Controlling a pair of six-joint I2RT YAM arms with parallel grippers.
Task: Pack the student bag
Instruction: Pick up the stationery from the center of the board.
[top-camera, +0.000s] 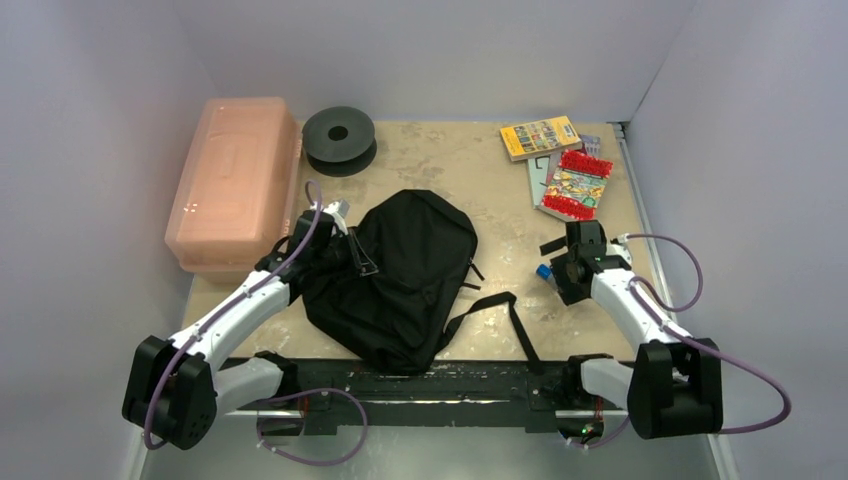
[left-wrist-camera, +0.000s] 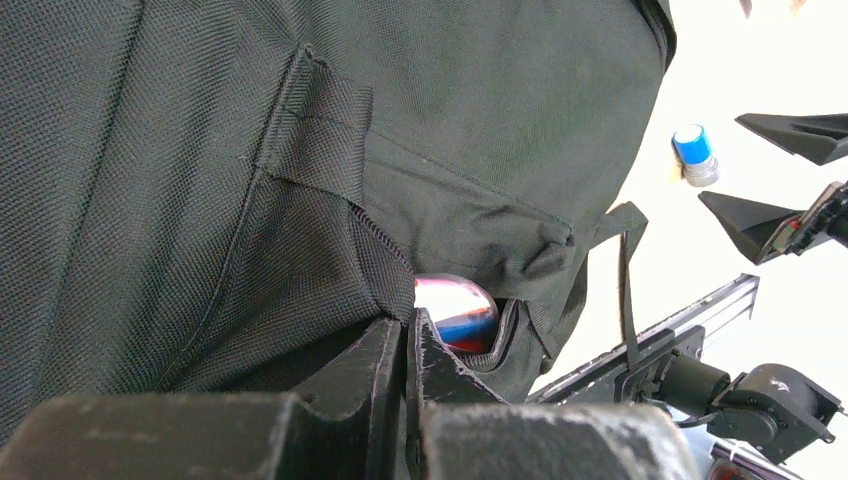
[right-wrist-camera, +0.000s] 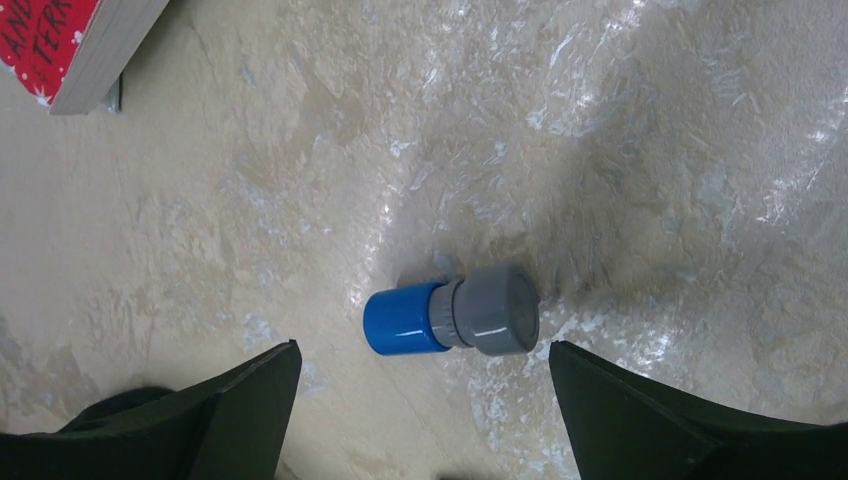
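The black student bag (top-camera: 400, 275) lies flat in the middle of the table, straps (top-camera: 515, 318) trailing to the right. My left gripper (top-camera: 345, 250) is at its left edge, shut on the fabric rim of a pocket opening (left-wrist-camera: 395, 290). A shiny red, white and blue object (left-wrist-camera: 460, 310) shows inside that pocket. My right gripper (top-camera: 555, 270) is open and empty, hovering over a small blue tube with a grey cap (right-wrist-camera: 450, 318) lying on its side on the table, between the fingers (right-wrist-camera: 240, 400) without touching. The tube also shows in the left wrist view (left-wrist-camera: 693, 152).
A pink translucent box (top-camera: 235, 180) stands at the back left with a black spool (top-camera: 339, 135) beside it. A yellow book (top-camera: 540, 137) and a red-edged book (top-camera: 575, 183) lie at the back right. A black rail (top-camera: 430, 385) runs along the near edge.
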